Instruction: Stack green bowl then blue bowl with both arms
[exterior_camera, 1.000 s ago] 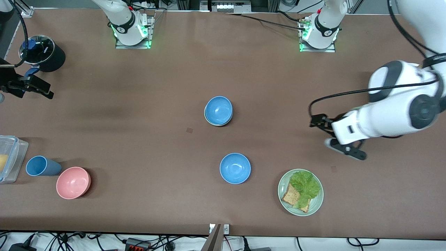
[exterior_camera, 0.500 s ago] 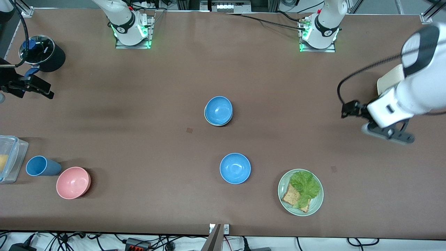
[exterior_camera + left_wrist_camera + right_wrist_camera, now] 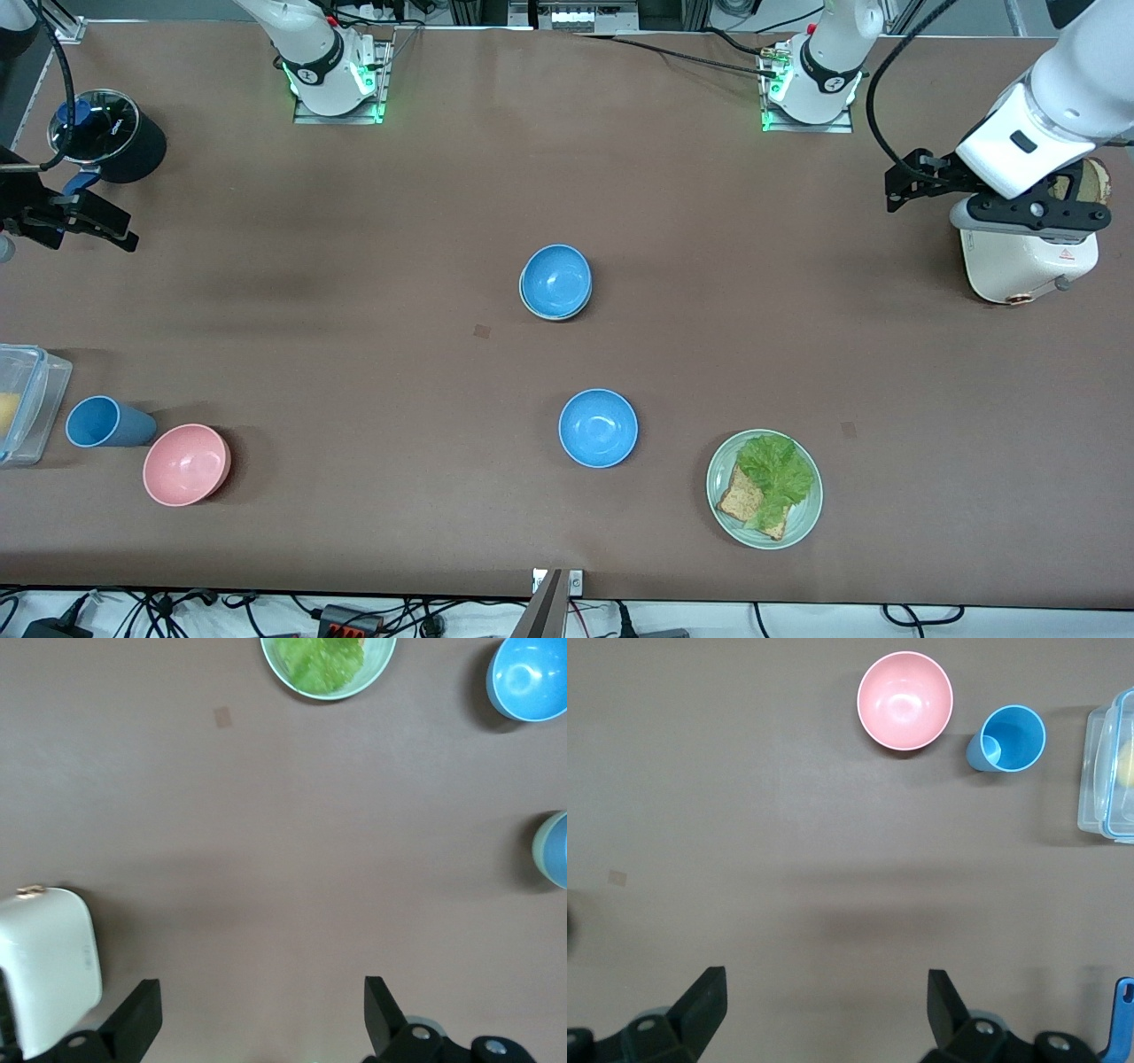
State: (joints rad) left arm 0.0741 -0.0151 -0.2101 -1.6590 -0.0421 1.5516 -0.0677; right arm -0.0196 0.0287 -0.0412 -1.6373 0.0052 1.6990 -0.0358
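A blue bowl sits nested in the green bowl, of which only a pale rim shows, at the table's middle. The pair also shows in the left wrist view, with the blue bowl inside the green rim. A second blue bowl stands alone, nearer the front camera. My left gripper is open and empty, over the toaster at the left arm's end. My right gripper is open and empty, waiting at the right arm's end.
A white toaster stands at the left arm's end. A green plate with lettuce and toast lies near the front edge. A pink bowl, blue cup, clear container and black pot are at the right arm's end.
My left gripper has swung away from the table beside the plate toward the left arm's end, and now is over the toaster. The bowls and the right arm have not moved.
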